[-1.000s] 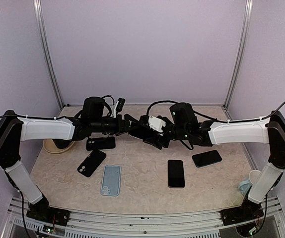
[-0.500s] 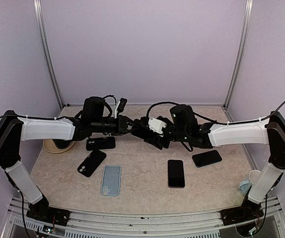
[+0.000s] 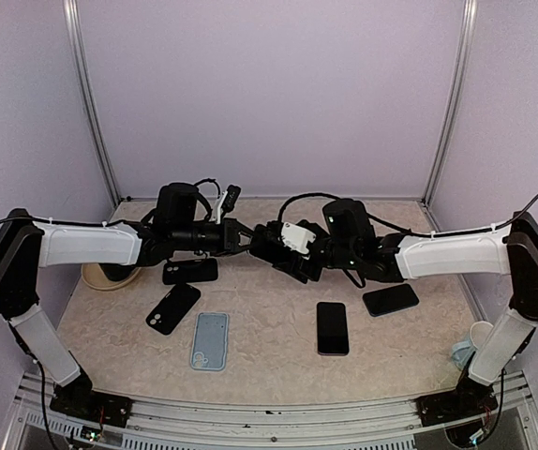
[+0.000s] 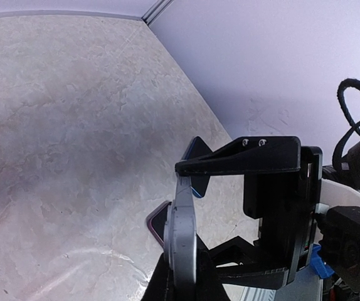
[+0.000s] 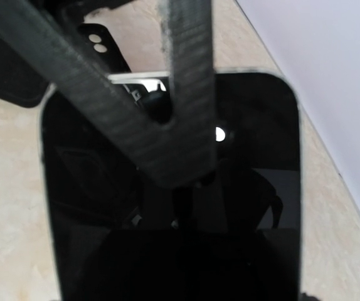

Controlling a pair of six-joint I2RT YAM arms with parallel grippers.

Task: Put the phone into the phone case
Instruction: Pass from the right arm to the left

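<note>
Glossy black phone (image 5: 79, 188) (rounded corners, thin silvery rim) above mottled beige tabletop (image 4: 73, 125)

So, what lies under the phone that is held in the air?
Around the phone only bare table and a dark object show; the spot directly beneath is covered.

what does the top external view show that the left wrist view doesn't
Only top external: the light blue case and a black case lying on the table. Only left wrist: the phone edge-on, its thin rim pinched in the shut left tool. Both: the right tool holding that phone above the table.
</note>
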